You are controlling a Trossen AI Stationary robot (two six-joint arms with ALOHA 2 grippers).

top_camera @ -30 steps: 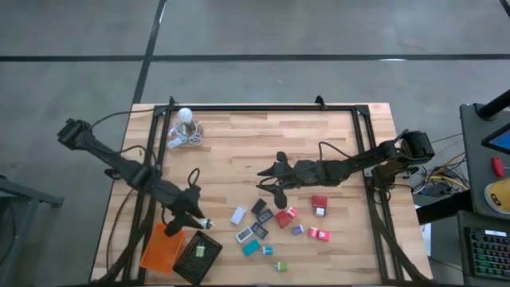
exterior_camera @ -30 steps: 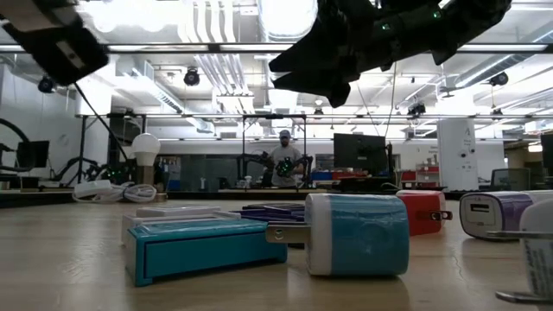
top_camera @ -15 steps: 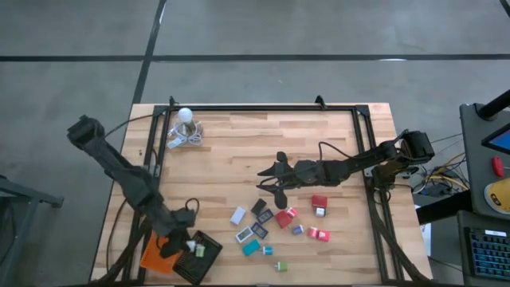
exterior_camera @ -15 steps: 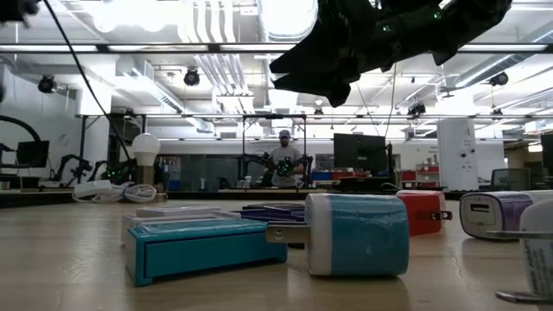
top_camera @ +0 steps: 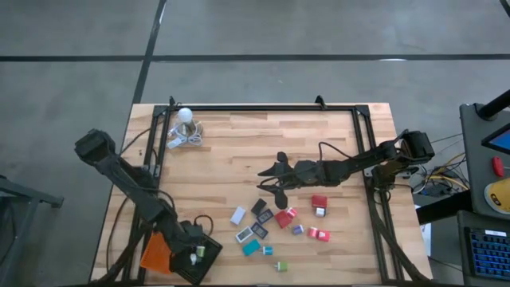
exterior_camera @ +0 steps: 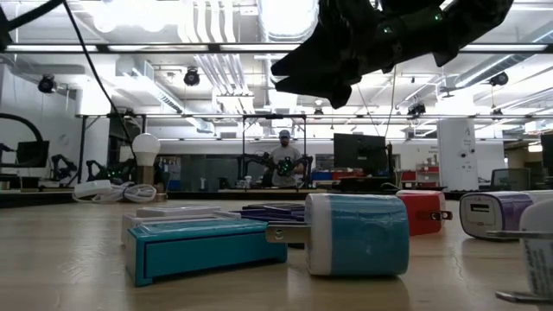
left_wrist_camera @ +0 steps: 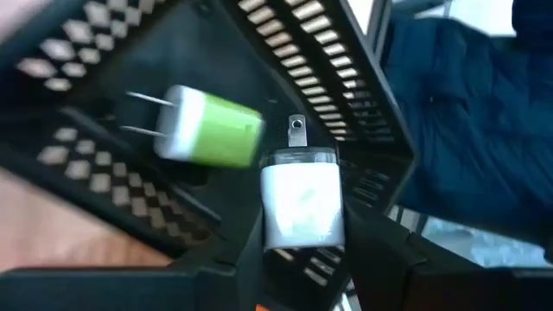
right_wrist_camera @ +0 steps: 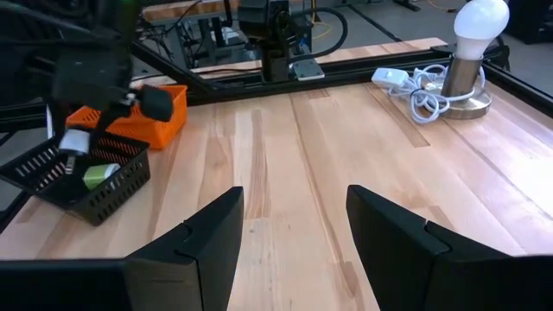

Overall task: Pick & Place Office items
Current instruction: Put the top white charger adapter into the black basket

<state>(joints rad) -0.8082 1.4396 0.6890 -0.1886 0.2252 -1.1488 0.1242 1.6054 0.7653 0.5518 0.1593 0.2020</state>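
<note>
My left gripper [top_camera: 191, 255] is over the black mesh tray [top_camera: 209, 242] at the table's near left corner, shut on a white charger block [left_wrist_camera: 302, 203]. A green charger [left_wrist_camera: 212, 130] lies on the tray's floor beside it. The right wrist view also shows the left gripper [right_wrist_camera: 79, 138] above the tray [right_wrist_camera: 86, 186]. The other office items [top_camera: 275, 227] lie scattered on the wood at the near middle. My right gripper [top_camera: 267, 185] hovers open above the table's middle, with nothing between its fingers [right_wrist_camera: 207, 250]. My left gripper pinches the white charger's body [left_wrist_camera: 275, 235] between its two fingers, at the end away from the metal prong [left_wrist_camera: 296, 131]. The fingers slant down from the far left. The charger points along the fingers and hangs clear above the tray's floor.
An orange tray [top_camera: 157, 253] stands right beside the black one. A white bulb on a base with a coiled cord [top_camera: 185, 127] is at the far left. Black rails [top_camera: 263, 107] frame the table. Bare wood [right_wrist_camera: 285, 147] lies between the right gripper and the trays.
My left gripper has swung toward the table's near left corner and down, rolling as it went, carrying the white charger from beside the trays to over the black tray. My right arm has kept still.
</note>
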